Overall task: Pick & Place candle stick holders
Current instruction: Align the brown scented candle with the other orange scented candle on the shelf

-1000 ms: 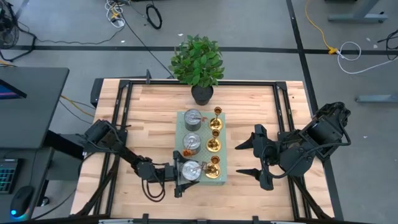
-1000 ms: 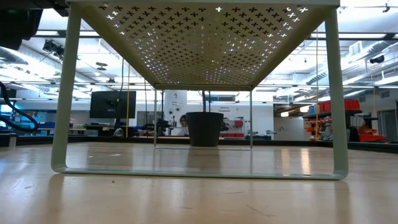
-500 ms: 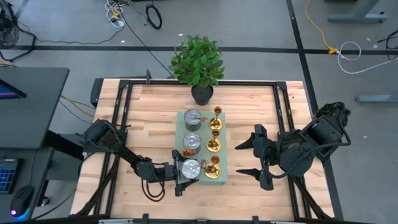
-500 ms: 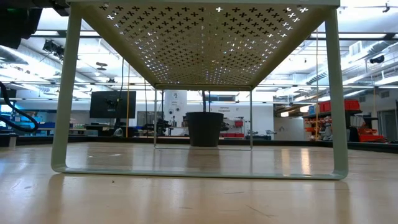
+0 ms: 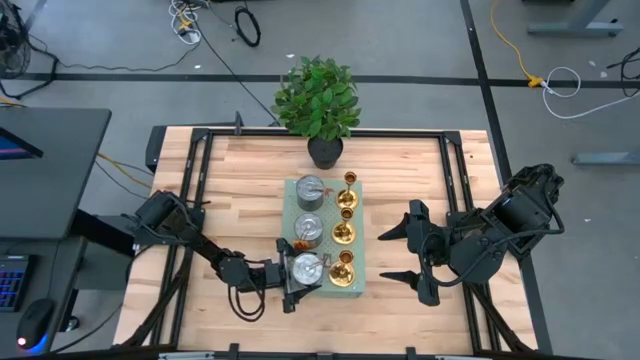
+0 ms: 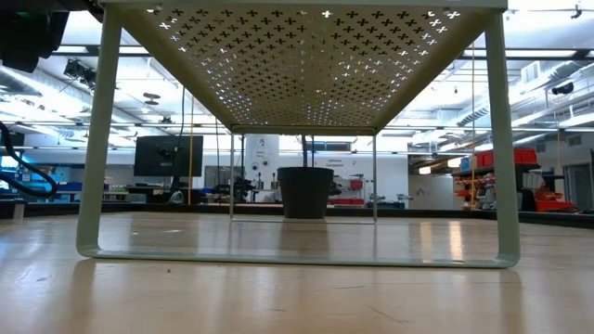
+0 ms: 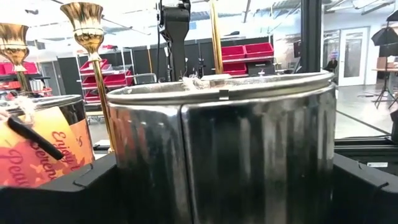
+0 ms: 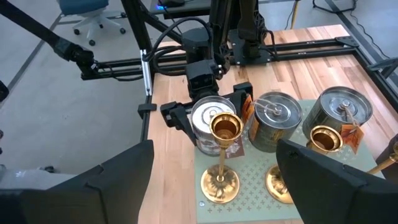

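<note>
I still count all six candle stick holders (image 5: 325,232) on the green board (image 5: 357,284), none moved off; my left gripper (image 5: 303,274) holds the nearest silver holder (image 5: 307,269) between its fingers, while the right gripper (image 5: 392,257) waits apart beside the board

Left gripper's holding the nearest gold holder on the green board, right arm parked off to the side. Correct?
Not quite. The left gripper is holding the nearest silver candle holder, not a gold one; the high view and right wrist view both show this. The gold holder stands beside it, untouched. The right gripper does wait off to the side of the green board.
</note>
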